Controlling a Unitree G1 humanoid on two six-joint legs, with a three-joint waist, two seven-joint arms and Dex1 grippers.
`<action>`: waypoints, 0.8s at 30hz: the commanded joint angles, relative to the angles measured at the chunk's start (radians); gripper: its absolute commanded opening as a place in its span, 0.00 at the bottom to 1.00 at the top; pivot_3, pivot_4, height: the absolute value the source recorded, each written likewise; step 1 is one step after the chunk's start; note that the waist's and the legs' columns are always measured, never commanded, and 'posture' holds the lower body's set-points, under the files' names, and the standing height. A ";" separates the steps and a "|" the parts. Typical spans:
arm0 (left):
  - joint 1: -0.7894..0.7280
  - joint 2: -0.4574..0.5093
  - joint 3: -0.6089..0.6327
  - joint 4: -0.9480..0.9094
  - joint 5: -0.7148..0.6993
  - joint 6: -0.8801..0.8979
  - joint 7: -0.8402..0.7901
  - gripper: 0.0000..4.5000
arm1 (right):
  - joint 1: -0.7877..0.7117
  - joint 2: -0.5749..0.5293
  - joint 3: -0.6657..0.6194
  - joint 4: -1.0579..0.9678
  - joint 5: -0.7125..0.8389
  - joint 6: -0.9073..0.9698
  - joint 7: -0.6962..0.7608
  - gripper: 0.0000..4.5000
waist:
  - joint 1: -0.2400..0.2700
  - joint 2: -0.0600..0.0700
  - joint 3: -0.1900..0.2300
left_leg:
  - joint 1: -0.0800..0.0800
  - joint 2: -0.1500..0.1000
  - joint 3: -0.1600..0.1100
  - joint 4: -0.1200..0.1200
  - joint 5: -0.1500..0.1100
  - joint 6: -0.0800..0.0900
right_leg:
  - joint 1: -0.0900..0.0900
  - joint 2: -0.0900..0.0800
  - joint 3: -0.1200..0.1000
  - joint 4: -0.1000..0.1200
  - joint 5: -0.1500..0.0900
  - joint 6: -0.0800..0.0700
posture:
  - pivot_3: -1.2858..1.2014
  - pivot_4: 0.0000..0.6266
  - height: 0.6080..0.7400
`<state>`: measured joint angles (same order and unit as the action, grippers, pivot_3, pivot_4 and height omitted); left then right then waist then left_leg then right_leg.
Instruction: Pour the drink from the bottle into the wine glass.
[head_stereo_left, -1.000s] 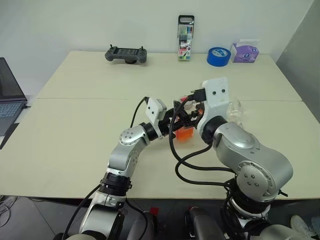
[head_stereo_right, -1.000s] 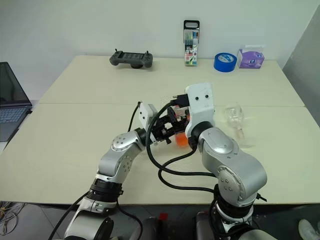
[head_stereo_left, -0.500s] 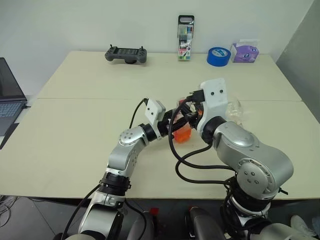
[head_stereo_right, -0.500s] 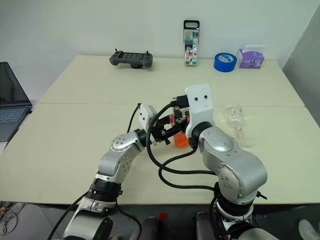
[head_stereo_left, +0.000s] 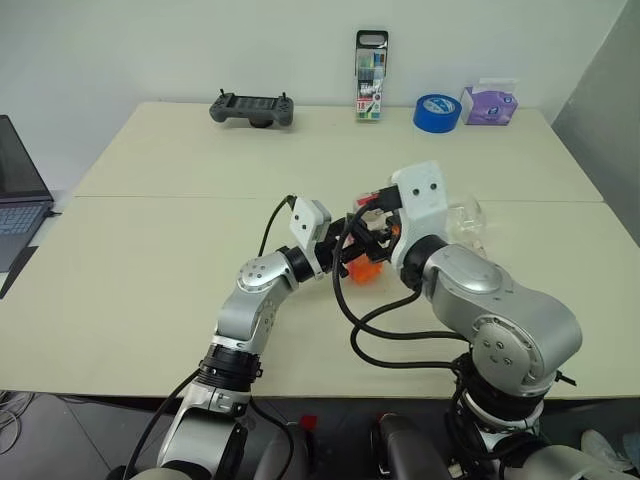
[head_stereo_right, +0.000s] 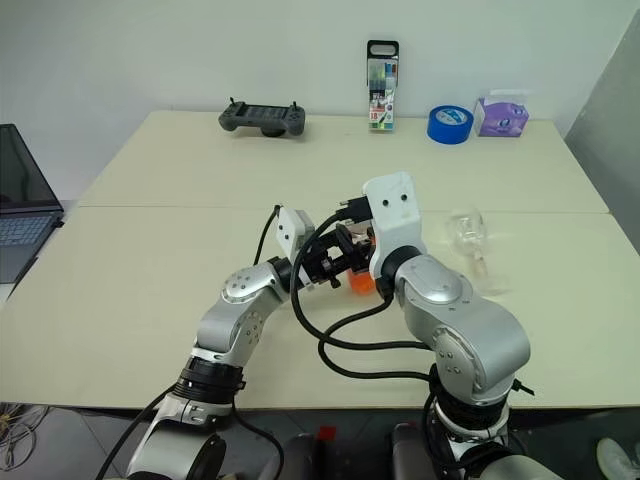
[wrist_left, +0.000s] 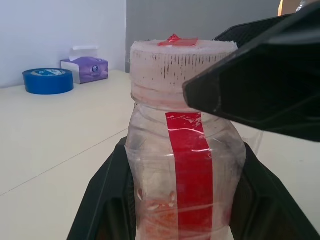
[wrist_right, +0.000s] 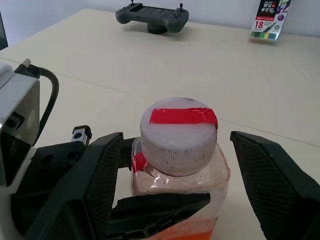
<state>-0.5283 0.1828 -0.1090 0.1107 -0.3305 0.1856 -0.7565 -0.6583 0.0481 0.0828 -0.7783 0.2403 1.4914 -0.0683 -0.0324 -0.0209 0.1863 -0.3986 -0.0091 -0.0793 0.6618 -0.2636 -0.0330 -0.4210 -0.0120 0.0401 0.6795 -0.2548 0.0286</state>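
Near the middle of the tabletop (head_stereo_left: 150, 260), just short of the seam between its two boards, both arms meet over the bottle (wrist_left: 186, 165). And the left gripper (head_stereo_left: 345, 255) has it, fingers (wrist_left: 102, 200) clamped on either side of the clear body, the red label strip facing the wrist camera, the bottle standing upright. Its cap (wrist_right: 179, 132) looks whitish with a strip of red tape across the top, and it sits on the neck. Down at the base there's the drink (wrist_right: 200, 234), a low band of orange-red liquid. Now the right gripper (wrist_right: 175, 165) comes in from above and behind, fingers (wrist_right: 272, 175) spread wide on both sides of the cap, with clear space showing between each pad and the cap's ribbed wall — so released, not gripping anything. One dark finger of it crosses in front of the cap in the left wrist view. Over toward the table's right edge, behind the right arm's white wrist housing, the wine glass (head_stereo_right: 466, 236) stands, empty as far as one can tell, partly hidden by the arm. Along the far edge sit a dark game controller (head_stereo_left: 252, 108), a tall marker-pen pack (head_stereo_left: 371, 78), a blue tape roll (head_stereo_left: 437, 111) and a purple tissue pack (head_stereo_left: 489, 104) near the far right corner. A laptop (head_stereo_left: 18, 190) pokes in off the left edge.
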 joint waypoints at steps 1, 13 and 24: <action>-0.023 0.000 0.012 -0.043 -0.003 -0.031 -0.002 0.40 | -0.023 0.006 0.003 -0.009 -0.017 -0.032 -0.003 0.81 | 0.000 0.000 0.000 | 0.000 0.000 0.000 0.000 0.000 0.000 | 0.000 0.000 0.000 0.000 0.000 0.000 | 0.52 0.24 1.00; -0.025 0.000 0.015 -0.043 0.001 -0.035 0.007 0.40 | -0.056 0.004 -0.001 0.036 -0.043 -0.060 0.005 0.59 | 0.000 0.000 0.000 | 0.000 0.000 0.000 0.000 0.000 0.000 | 0.000 0.000 0.000 0.000 0.000 0.000 | 0.52 0.24 1.00; -0.022 0.000 0.020 -0.047 0.004 -0.037 0.018 0.40 | -0.059 -0.065 -0.023 0.061 -0.004 -0.019 0.085 0.40 | 0.000 0.000 0.000 | 0.000 0.000 0.000 0.000 0.000 0.000 | 0.000 0.000 0.000 0.000 0.000 0.000 | 0.52 0.24 1.00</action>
<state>-0.5283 0.1815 -0.1117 0.1108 -0.3141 0.1835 -0.7400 -0.7043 0.0027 0.0779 -0.7118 0.2237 1.4532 -0.0120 -0.0326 -0.0209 0.1863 -0.3986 -0.0093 -0.0790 0.6616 -0.2636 -0.0329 -0.4210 -0.0118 0.0402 0.6792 -0.2548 0.0286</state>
